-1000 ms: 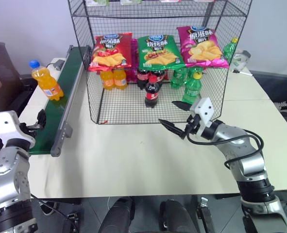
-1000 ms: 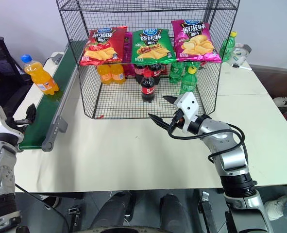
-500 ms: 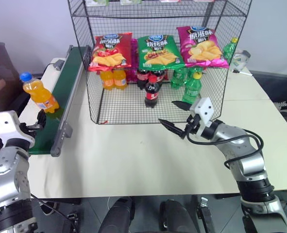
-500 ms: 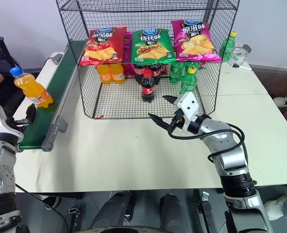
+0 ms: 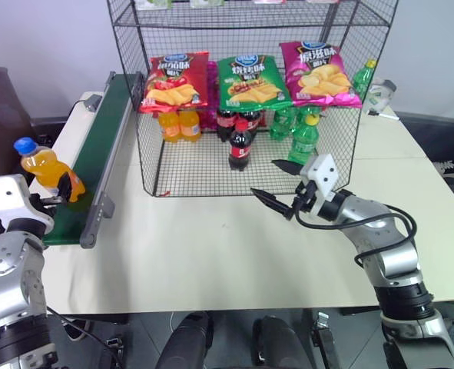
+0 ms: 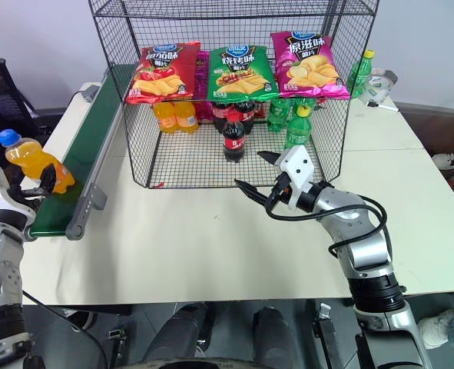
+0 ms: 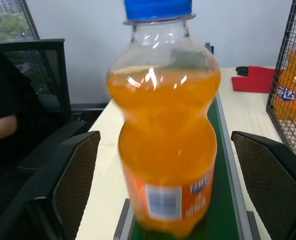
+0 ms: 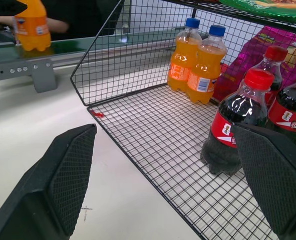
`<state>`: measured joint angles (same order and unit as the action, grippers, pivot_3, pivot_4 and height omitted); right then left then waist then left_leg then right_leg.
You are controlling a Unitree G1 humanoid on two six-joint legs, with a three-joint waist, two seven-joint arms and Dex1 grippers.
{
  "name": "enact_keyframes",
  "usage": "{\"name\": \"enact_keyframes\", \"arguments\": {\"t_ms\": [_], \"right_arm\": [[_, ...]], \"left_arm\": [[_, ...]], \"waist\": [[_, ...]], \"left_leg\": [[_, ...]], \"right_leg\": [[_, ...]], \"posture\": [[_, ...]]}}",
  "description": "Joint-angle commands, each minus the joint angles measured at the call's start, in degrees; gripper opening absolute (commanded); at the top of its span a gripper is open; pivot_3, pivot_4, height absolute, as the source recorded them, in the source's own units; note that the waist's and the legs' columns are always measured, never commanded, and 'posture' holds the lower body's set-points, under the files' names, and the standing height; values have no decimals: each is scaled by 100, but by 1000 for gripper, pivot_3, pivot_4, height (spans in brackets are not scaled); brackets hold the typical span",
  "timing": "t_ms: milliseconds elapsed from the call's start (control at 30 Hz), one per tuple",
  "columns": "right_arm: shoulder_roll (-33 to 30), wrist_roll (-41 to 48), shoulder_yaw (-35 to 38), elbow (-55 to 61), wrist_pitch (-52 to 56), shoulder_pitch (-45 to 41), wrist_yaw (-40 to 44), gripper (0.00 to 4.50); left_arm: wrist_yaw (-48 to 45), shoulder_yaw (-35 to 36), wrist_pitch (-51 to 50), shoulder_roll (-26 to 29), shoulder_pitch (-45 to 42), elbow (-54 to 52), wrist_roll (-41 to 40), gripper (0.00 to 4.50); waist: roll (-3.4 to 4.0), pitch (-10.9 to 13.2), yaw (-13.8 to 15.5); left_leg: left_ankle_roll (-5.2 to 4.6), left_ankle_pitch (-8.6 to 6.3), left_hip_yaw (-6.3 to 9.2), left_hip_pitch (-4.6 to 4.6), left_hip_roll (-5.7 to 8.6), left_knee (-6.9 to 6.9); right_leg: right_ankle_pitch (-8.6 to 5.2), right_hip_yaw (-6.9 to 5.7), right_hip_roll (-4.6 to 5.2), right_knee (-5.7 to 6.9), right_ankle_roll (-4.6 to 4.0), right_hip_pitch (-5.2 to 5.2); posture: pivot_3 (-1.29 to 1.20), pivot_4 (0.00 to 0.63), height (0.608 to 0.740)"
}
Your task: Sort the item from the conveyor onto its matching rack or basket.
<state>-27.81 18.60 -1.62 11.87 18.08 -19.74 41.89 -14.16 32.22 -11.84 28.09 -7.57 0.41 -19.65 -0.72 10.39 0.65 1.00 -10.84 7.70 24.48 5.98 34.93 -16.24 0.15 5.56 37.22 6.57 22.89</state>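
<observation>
The wire rack [image 5: 250, 100] stands at twelve o'clock on the table [image 5: 227, 254], the conveyor [image 5: 96, 154] at ten. The orange soda bottle [image 5: 48, 169] sits on the belt's near end, between the left tool's [image 7: 163, 200] spread fingers [image 7: 70, 185], untouched. Best to close squarely around its middle. The right tool [image 5: 282, 184] waits spread.

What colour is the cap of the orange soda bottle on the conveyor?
Blue, clearest in the left wrist view: small clear plastic orange soda bottle.
</observation>
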Motion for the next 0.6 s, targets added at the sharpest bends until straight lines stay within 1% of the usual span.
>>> {"name": "enact_keyframes", "arguments": {"t_ms": [33, 100, 133, 200, 267, 300, 467, 600], "right_arm": [[32, 18, 54, 102, -126, -91, -4, 4500], [31, 19, 52, 103, -128, -88, 0, 4500], [31, 18, 50, 100, -130, -90, 2, 4500], [32, 16, 49, 91, -135, -95, 5, 4500], [32, 15, 48, 85, -136, -99, 9, 4500], [31, 14, 47, 83, -139, -100, 11, 4500], [22, 11, 53, 64, -145, -120, 23, 4500], [7, 11, 59, 50, -139, -144, 37, 4500]], "left_arm": [[1, 92, 155, 130, -71, -55, -8, 4389], [-11, 107, 168, 102, -70, -68, -48, 4389], [-14, 104, 173, 96, -59, -81, -49, 4165], [-5, 102, 178, 89, -39, -111, -41, 3513], [9, 110, 185, 82, -20, -152, -49, 2587], [16, 117, 191, 81, -13, -174, -56, 2389], [-136, 191, 215, 100, -81, -536, -363, 2389], [-307, 123, -52, 270, -307, -1007, -764, 2389]], "waist": [[0, 0, 0], [0, 0, 0], [0, 0, 0], [0, 0, 0], [1, 0, 0], [1, 0, 1], [-1, 0, 5], [-4, 2, 7]], "left_leg": [[0, 0, 0, 0, 0, 0], [0, 0, 0, 0, 0, 0], [0, 0, 0, 0, 0, 0], [0, 0, 0, 0, 0, 0], [0, 0, 0, -1, 0, 0], [0, 0, 0, -1, 0, 0], [0, 0, 1, 0, 0, 1], [0, 0, 1, 2, 0, 2]], "right_leg": [[0, 0, 0, 0, 0, 0], [0, 0, 0, 0, 0, 0], [0, 0, 0, 0, 0, 0], [0, 0, 0, 0, 0, 0], [0, 0, 0, 0, 0, -1], [0, 0, 0, 1, 0, -1], [-1, 0, 0, 1, -2, 0], [0, -1, 0, -1, -1, 0]], "posture": [[0, 150, 740], [0, 150, 740], [0, 150, 740], [0, 150, 740], [0, 150, 740], [0, 150, 740], [0, 150, 740], [0, 150, 740]]}}
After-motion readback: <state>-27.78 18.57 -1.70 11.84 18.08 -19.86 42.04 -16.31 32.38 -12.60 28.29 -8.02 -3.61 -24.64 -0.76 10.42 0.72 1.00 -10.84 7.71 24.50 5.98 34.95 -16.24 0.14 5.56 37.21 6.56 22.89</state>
